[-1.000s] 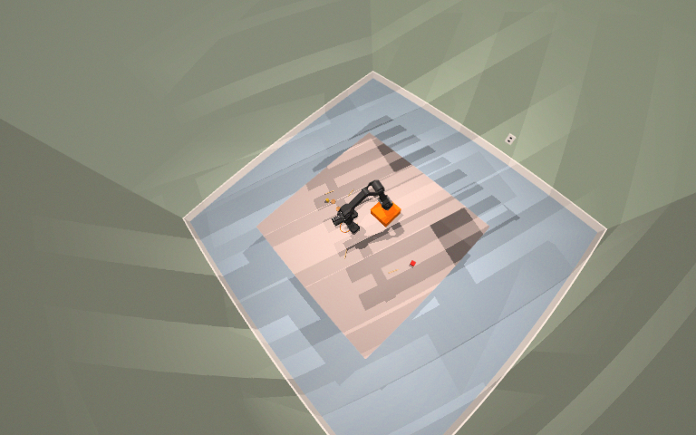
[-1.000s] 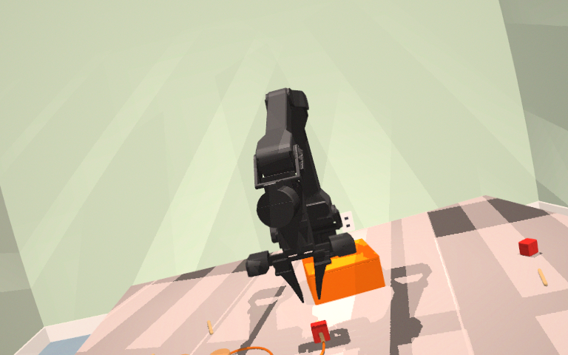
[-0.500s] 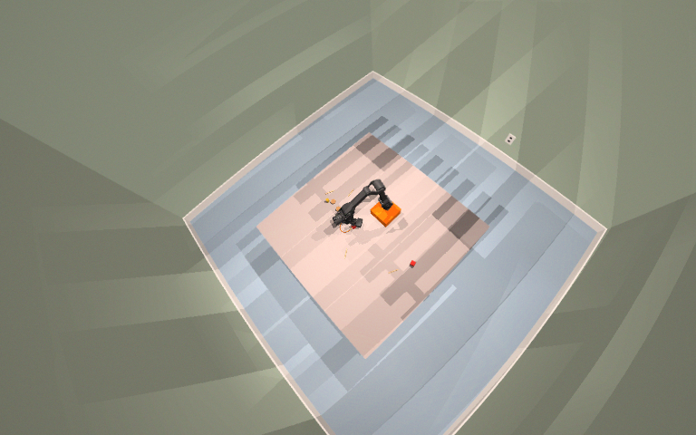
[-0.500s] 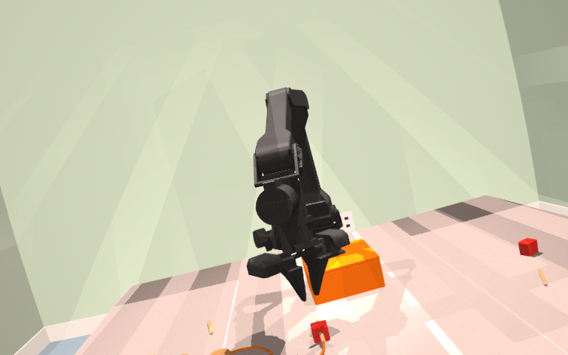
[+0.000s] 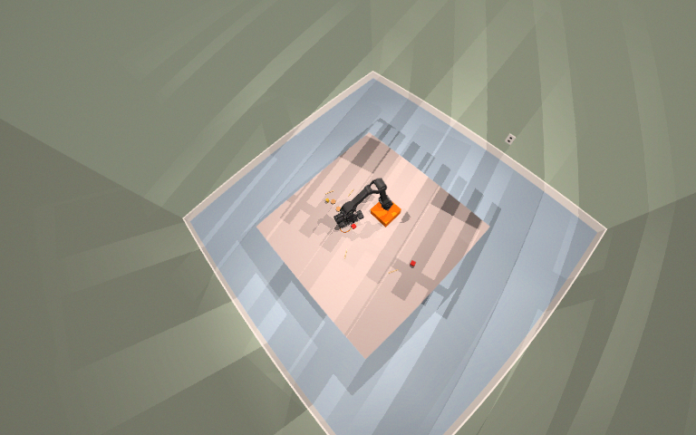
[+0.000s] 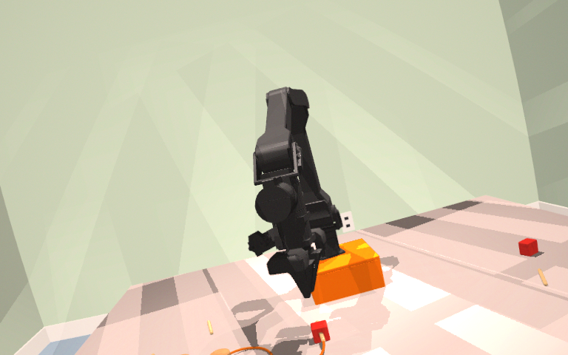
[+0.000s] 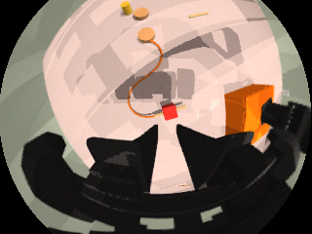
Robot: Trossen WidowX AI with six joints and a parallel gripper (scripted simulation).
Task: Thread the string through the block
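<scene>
The small red block (image 5: 353, 226) (image 6: 320, 330) (image 7: 170, 112) stands on the table. The stick runs through its hole: one end (image 7: 181, 107) sticks out on the side toward the orange base, the other end (image 6: 322, 336) on the string's side. The orange string (image 5: 344, 232) (image 6: 251, 347) (image 7: 130, 93) curves from that end to the round button (image 5: 338, 208) (image 7: 146, 34) and lies outside the block. My gripper (image 7: 168, 128) is partly open and empty, raised above the table near the block, touching neither block nor stick. In the exterior view its fingers (image 6: 308, 293) overlap each other.
The orange base box (image 5: 385, 213) (image 6: 349, 280) (image 7: 239, 112) carries the arm. A second disc (image 5: 333, 201) (image 7: 140, 13) and a yellow cylinder (image 5: 326, 200) (image 7: 127, 8) lie beyond the button. Another red cube (image 5: 412, 263) (image 6: 528, 246) is far off near a loose stick (image 5: 392, 271) (image 6: 543, 276). Several loose sticks lie around.
</scene>
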